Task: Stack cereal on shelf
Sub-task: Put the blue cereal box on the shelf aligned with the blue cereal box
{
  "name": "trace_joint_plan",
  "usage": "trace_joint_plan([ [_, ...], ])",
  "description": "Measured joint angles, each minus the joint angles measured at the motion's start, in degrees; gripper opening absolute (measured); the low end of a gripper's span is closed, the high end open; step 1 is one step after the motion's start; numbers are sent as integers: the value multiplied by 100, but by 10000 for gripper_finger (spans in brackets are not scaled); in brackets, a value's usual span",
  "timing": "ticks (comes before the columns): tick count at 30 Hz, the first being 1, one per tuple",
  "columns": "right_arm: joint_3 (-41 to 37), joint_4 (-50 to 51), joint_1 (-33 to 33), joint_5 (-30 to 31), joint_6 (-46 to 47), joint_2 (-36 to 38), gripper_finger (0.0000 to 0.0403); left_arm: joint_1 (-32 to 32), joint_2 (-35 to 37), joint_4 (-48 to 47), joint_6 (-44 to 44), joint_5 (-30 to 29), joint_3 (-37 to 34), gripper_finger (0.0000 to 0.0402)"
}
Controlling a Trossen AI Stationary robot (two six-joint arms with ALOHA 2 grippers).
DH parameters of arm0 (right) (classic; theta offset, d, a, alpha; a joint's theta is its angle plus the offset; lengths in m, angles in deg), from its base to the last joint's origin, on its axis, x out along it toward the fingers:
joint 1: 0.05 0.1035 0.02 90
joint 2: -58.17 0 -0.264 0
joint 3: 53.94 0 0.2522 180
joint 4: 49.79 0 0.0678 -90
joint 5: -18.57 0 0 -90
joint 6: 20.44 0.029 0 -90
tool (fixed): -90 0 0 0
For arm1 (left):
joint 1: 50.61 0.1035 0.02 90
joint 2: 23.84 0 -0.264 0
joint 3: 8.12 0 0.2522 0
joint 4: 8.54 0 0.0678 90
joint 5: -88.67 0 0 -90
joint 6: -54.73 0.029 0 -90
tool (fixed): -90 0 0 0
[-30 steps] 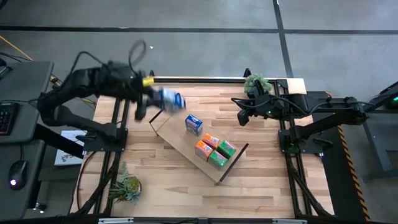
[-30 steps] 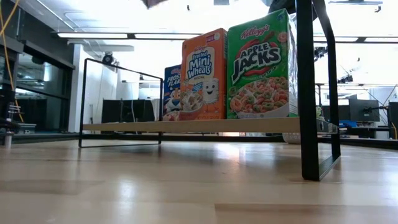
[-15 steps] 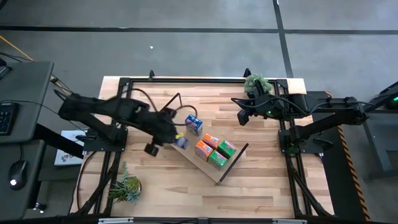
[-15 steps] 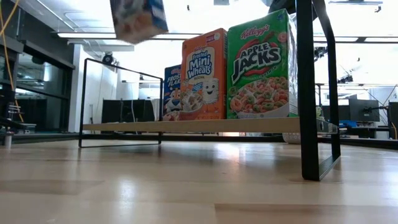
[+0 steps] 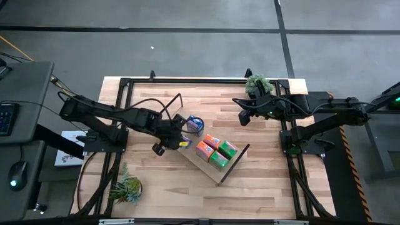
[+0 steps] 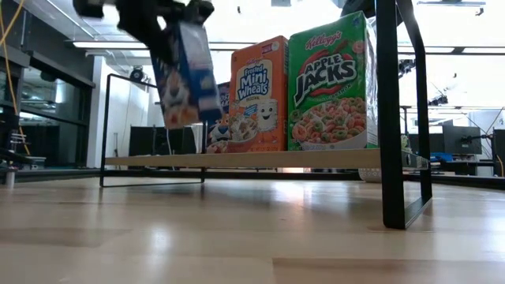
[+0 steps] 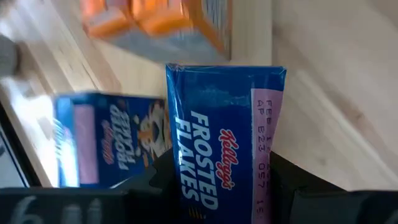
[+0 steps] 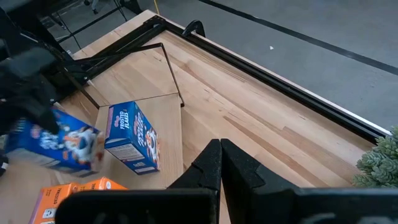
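Over the shelf (image 5: 201,150), the left gripper (image 5: 177,135) clamps a blue Frosted Flakes box (image 6: 186,75), tilted above the board just beside a second blue box (image 5: 195,125). Orange (image 5: 205,150) and green (image 5: 224,153) boxes stand farther along. The striped wooden table (image 5: 262,181) carries two green plants (image 5: 127,187). The right gripper (image 5: 242,117) waits near the far edge, fingers closed. Only the low view reveals the room's ceiling lights (image 6: 134,45).

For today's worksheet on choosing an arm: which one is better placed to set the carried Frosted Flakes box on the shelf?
Left. The left gripper already holds the Frosted Flakes box over the shelf; the right gripper waits apart, fingers shut.
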Motion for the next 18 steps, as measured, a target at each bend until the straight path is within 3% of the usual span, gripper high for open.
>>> trace_joint_plan([
  [12,0,-5,1,63,44,0,0,282,-339,674,423,198,-206,136],
  [18,0,-17,0,63,57,0,0,284,-636,716,571,-101,-206,137],
])
